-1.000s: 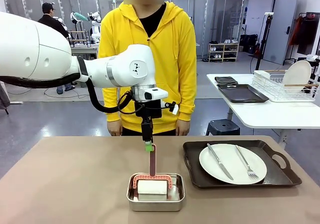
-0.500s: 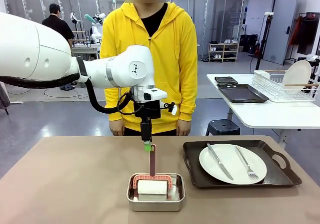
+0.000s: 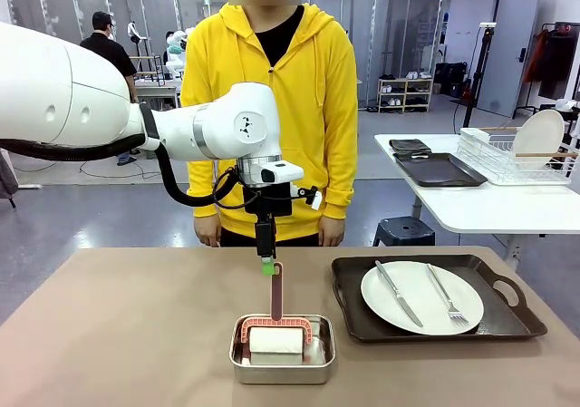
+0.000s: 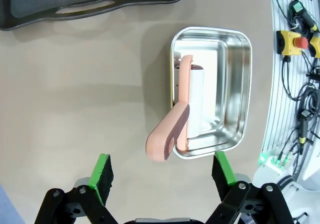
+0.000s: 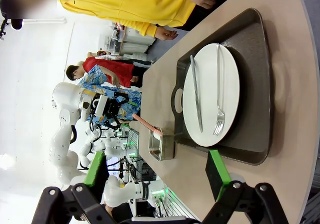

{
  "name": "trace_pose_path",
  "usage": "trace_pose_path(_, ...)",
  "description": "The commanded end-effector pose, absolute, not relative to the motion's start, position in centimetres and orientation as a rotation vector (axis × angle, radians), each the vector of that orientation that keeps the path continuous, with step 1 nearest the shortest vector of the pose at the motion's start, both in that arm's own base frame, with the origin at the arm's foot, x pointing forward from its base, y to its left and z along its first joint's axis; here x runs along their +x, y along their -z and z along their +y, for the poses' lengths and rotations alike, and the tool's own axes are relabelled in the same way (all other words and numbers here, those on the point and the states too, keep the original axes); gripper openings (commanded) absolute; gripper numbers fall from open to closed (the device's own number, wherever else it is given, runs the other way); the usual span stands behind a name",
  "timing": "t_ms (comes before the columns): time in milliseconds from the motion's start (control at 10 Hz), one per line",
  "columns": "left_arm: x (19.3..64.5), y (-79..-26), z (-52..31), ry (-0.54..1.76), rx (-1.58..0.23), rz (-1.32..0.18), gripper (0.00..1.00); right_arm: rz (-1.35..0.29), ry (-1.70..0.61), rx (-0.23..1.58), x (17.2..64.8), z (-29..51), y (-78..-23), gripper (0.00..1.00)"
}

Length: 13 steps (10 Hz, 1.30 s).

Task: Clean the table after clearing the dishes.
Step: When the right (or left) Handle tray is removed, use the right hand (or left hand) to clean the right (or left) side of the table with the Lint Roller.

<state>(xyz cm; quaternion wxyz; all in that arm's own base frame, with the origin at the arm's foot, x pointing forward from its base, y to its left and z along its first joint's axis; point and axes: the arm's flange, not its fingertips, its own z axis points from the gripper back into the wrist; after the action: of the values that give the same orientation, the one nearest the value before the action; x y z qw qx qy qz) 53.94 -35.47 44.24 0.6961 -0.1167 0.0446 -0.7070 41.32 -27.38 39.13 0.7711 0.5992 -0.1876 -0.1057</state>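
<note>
On the tan table [image 3: 118, 334] a dark tray [image 3: 349, 289] holds the dishes: a white plate [image 3: 421, 296] with a knife [image 3: 399, 294] and a fork [image 3: 446, 296]. A steel pan [image 3: 282, 363] at the front middle carries a white roller with a pink handle [image 3: 276, 289] that stands upright. My left gripper [image 3: 268, 264] points down right at the handle's top. In the left wrist view, that left gripper [image 4: 163, 170] is open, with the handle's end [image 4: 169, 136] just beyond its fingertips. My right gripper [image 5: 156, 171] is open and empty, looking over the plate [image 5: 212, 102].
A person in a yellow hoodie [image 3: 272, 108] stands at the table's far edge with hands down. A white side table [image 3: 471, 209] with a wire rack [image 3: 517, 158] and a dark stool [image 3: 403, 230] sit behind at the right. Bare tabletop stretches to the left of the pan.
</note>
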Motion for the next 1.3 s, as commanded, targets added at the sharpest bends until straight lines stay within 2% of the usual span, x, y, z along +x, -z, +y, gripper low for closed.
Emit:
trace_pose_path(0,53.9,-44.4,-35.4,1.579,-0.261,0.1,1.0,-0.411,0.222,1.304,41.2,-27.3,-39.5,1.0)
trace_pose_path(800,53.9,-44.2,-35.5,1.577,-0.26,0.099,0.99,-0.411,0.222,1.304,41.2,-27.3,-39.5,1.0)
trace_pose_path(900,54.0,-46.4,-34.3,1.521,-0.359,0.123,1.0,-0.411,0.222,1.304,41.2,-27.3,-39.5,1.0)
trace_pose_path(1200,53.2,-49.9,-27.7,1.315,-0.551,0.038,1.0,-0.411,0.222,1.304,41.2,-27.3,-39.5,1.0)
